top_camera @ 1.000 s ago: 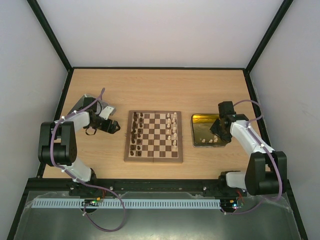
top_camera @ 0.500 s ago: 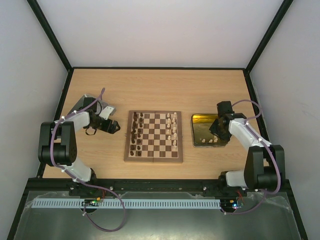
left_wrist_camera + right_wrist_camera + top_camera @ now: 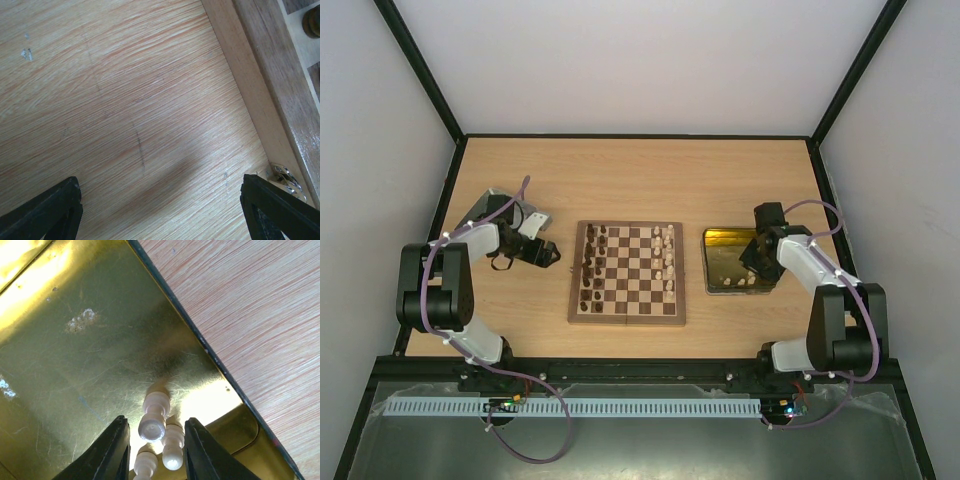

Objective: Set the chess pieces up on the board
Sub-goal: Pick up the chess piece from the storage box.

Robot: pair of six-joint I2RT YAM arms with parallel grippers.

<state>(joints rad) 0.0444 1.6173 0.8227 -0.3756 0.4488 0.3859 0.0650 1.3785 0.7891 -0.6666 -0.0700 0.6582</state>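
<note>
Left gripper: fingers spread wide over bare table, beside the single board. The board carries dark chess pieces on its left and cream chess pieces on its right; their count is unresolvable. Right gripper: fingers apart, straddling three cream pieces in the single gold tray.

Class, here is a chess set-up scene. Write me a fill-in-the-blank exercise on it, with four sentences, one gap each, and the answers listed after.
1. The right gripper hovers over the shiny ____ tray.
2. The chess pieces between its open fingers are ____ in colour.
3. In the top view, the dark pieces on the board stand along its ____ side.
4. The left gripper is open above the bare wooden ____ beside the board.

Missing words: gold; cream; left; table
</note>
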